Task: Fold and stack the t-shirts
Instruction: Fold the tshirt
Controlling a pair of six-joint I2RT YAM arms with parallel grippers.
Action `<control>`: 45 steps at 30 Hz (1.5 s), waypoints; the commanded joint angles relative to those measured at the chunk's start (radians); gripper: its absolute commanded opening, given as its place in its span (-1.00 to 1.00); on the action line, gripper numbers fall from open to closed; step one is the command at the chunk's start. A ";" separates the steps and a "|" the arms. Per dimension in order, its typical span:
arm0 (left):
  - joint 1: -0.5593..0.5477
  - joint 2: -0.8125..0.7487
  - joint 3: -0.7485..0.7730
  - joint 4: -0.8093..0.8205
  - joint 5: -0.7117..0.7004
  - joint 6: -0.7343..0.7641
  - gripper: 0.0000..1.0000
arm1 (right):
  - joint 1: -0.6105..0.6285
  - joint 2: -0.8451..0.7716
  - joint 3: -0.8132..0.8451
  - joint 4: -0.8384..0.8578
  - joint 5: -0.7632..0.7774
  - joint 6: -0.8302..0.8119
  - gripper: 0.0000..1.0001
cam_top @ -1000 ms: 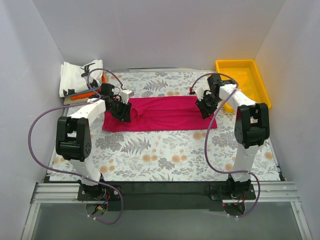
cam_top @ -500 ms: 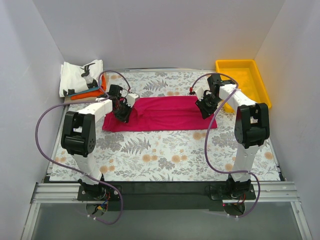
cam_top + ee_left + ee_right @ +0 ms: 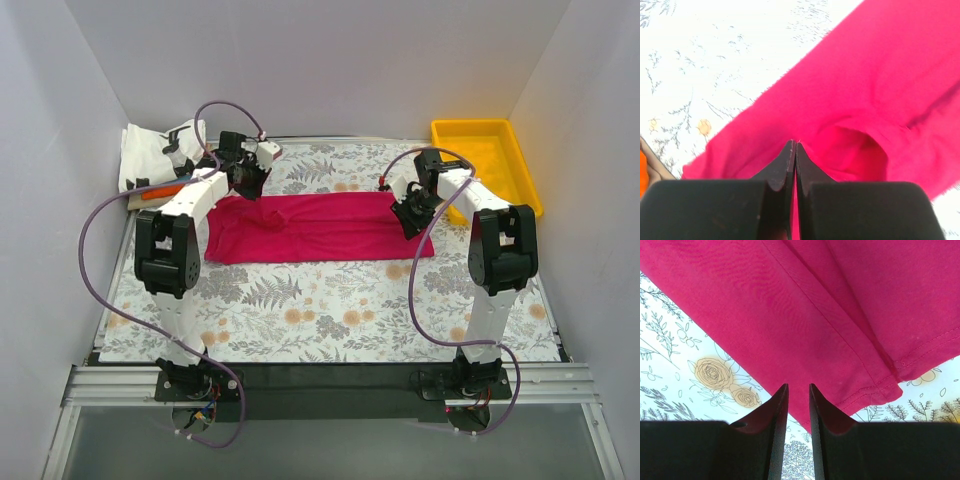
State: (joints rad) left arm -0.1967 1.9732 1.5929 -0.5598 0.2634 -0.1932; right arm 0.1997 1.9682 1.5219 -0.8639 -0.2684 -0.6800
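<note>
The magenta-red t-shirt (image 3: 320, 228) lies flat across the middle of the table (image 3: 330, 300), with my right gripper (image 3: 798, 386) over its right end, fingers slightly parted. My left gripper (image 3: 793, 143) is pressed together at its far left corner, whether on cloth I cannot tell. The folded t-shirts (image 3: 150, 160) sit beyond it, far left.

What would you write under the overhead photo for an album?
Left gripper pinches the far left corner of the magenta t-shirt; right gripper poised, jaws apart, at its right end.

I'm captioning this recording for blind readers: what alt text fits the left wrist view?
The left gripper, shut, points at a magenta t-shirt near its edge. The shirt lies slightly rumpled on a pale floral tablecloth.
</note>
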 commanded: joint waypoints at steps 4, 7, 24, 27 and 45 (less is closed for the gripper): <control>-0.003 0.090 0.100 0.107 -0.059 -0.021 -1.00 | 0.004 0.001 -0.011 -0.006 -0.011 -0.004 -0.49; -0.003 0.137 0.127 0.139 -0.093 -0.038 -1.00 | 0.006 0.004 -0.009 -0.009 -0.012 -0.004 -0.49; 0.037 -0.040 0.004 0.153 -0.099 -0.218 -0.44 | 0.006 0.004 0.017 -0.011 -0.026 0.007 -0.49; 0.037 -0.069 -0.056 0.068 -0.058 -0.244 -0.85 | 0.006 0.003 0.014 -0.009 -0.028 0.007 -0.49; -0.043 0.002 -0.082 0.032 0.100 -0.342 -0.80 | 0.006 0.008 0.006 -0.011 -0.022 0.007 -0.49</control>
State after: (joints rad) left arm -0.2317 1.9778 1.4197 -0.5735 0.3359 -0.4923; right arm 0.1997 1.9705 1.5196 -0.8639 -0.2718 -0.6796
